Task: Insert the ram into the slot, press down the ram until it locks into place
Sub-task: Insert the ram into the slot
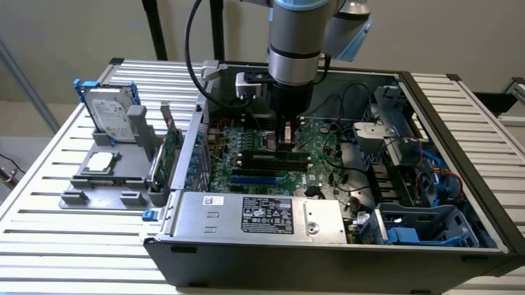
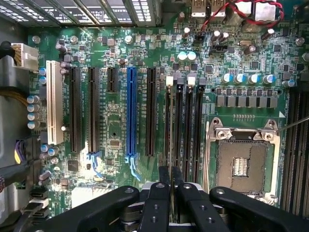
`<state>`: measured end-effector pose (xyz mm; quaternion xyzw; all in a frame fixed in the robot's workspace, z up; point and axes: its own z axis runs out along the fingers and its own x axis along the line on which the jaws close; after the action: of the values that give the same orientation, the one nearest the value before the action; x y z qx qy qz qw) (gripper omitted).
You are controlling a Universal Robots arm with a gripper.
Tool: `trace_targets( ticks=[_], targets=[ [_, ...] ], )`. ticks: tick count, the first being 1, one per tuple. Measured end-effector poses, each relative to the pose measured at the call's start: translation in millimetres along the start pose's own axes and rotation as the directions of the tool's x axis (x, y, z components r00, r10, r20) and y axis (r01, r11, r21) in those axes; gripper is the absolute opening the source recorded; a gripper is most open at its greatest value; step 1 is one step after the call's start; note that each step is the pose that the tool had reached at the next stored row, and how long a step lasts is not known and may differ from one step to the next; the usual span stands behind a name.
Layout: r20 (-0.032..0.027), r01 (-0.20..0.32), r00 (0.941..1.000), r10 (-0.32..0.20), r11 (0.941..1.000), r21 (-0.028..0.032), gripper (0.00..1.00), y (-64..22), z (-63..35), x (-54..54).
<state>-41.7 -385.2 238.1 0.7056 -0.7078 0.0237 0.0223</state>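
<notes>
Gripper (image 2: 170, 180) jaws nearly closed, pinching ram (image 2: 170, 162) edge-on | ram poised over slot (image 2: 168, 96), 6 o'clock under gripper in exterior view | advice: keep stick vertical, square to slot, press straight and evenly until both ends lock

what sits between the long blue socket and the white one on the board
In the wrist view, two long black sockets stand next to the white socket, then a short black socket beside the blue socket.
</notes>
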Motion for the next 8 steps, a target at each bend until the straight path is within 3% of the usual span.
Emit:
trace_targets(
  ticks=[3,8],
  targets=[
    [-0.0047,0.000,1.0000,0.000,1.0000,0.0002,0.13,0.0,1.8,-1.2],
    [-0.0069,0.000,1.0000,0.000,1.0000,0.0007,0.13,0.0,2.2,-1.5]
  ],
)
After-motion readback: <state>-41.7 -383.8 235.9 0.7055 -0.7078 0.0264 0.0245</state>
